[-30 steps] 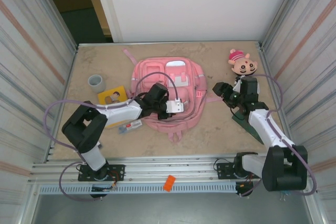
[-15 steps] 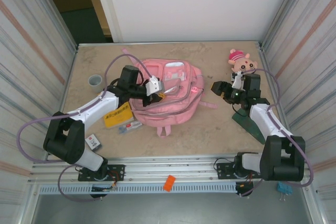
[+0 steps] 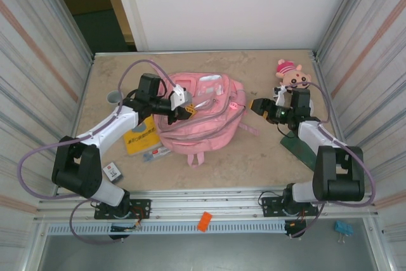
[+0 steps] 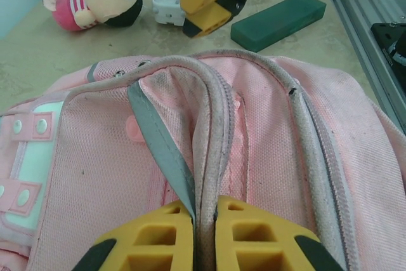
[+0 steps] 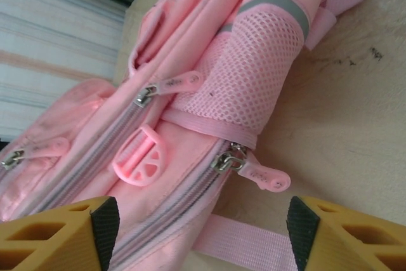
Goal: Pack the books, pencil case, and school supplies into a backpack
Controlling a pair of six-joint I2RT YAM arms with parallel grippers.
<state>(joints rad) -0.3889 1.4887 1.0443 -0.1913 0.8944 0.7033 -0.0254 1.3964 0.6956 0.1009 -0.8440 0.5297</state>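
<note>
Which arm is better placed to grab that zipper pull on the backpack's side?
Right. The right gripper is open and faces the zipper pull closely. The left gripper is shut on the backpack at its top seam, holding it.

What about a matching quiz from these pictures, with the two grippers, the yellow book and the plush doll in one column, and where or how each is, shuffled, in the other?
Things:
1. left gripper
2. right gripper
3. yellow book
4. plush doll

Descriptions:
A. lying far right, near the corner
B. open, facing the backpack's mesh pocket
C. shut on a backpack edge
D. flat, left of the backpack

Pairs: 1-C, 2-B, 3-D, 4-A
</note>
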